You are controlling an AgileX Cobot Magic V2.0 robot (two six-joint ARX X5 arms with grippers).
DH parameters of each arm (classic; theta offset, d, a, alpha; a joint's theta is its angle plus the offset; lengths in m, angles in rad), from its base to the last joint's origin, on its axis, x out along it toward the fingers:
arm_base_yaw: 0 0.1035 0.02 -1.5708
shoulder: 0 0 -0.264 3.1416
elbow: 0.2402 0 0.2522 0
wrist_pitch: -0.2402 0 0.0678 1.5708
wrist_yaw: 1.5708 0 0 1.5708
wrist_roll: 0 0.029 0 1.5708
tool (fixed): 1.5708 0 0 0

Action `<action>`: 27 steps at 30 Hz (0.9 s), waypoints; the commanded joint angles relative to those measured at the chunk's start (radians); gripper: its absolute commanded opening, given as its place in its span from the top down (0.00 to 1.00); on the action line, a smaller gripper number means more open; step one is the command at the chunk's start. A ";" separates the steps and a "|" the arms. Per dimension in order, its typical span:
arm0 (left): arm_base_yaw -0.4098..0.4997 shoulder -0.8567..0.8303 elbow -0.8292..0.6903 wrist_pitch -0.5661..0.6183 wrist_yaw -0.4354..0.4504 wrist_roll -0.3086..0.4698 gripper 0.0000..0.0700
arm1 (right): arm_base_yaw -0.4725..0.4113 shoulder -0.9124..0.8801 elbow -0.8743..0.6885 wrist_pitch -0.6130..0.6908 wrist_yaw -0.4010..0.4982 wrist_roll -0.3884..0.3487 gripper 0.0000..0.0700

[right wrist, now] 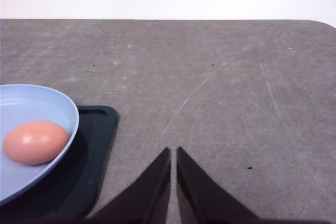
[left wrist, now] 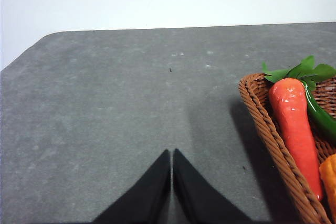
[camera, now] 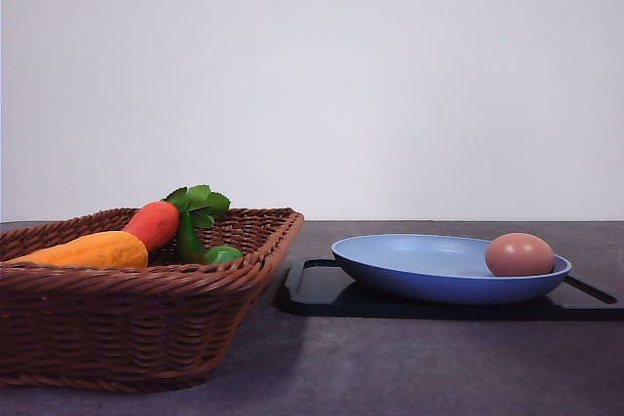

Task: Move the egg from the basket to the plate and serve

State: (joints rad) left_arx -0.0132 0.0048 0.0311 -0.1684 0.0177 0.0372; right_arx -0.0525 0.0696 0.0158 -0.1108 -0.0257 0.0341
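The pinkish-brown egg (camera: 520, 254) lies in the light-blue plate (camera: 419, 262), near its right rim. That plate rests on a flat black tray (camera: 322, 289). At the left stands the brown wicker basket (camera: 136, 323). In the right wrist view the egg (right wrist: 35, 142) sits in the plate (right wrist: 21, 103), and my right gripper (right wrist: 174, 151) is shut and empty over bare table beside the tray. My left gripper (left wrist: 171, 153) is shut with nothing in it, over bare table beside the basket's rim (left wrist: 262, 129).
The basket holds an orange-red carrot (camera: 153, 222) with green leaves, a yellow-orange vegetable (camera: 93, 250) and a long green pepper (camera: 222, 254). The dark grey table (camera: 390, 367) has free room in front of the tray. A white wall stands behind.
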 commanded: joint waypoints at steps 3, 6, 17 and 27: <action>0.002 -0.002 -0.028 0.010 0.000 -0.004 1.00 | 0.000 -0.002 -0.006 0.009 0.000 0.013 1.00; 0.002 -0.002 -0.028 0.010 0.000 -0.004 1.00 | 0.000 -0.002 -0.006 0.009 0.000 0.013 1.00; 0.002 -0.002 -0.028 0.010 0.000 -0.004 1.00 | 0.000 -0.002 -0.006 0.009 0.000 0.013 1.00; 0.002 -0.002 -0.028 0.010 0.000 -0.004 1.00 | 0.000 -0.002 -0.006 0.009 0.000 0.013 1.00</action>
State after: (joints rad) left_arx -0.0132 0.0048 0.0311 -0.1684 0.0174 0.0372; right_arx -0.0525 0.0696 0.0158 -0.1108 -0.0258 0.0341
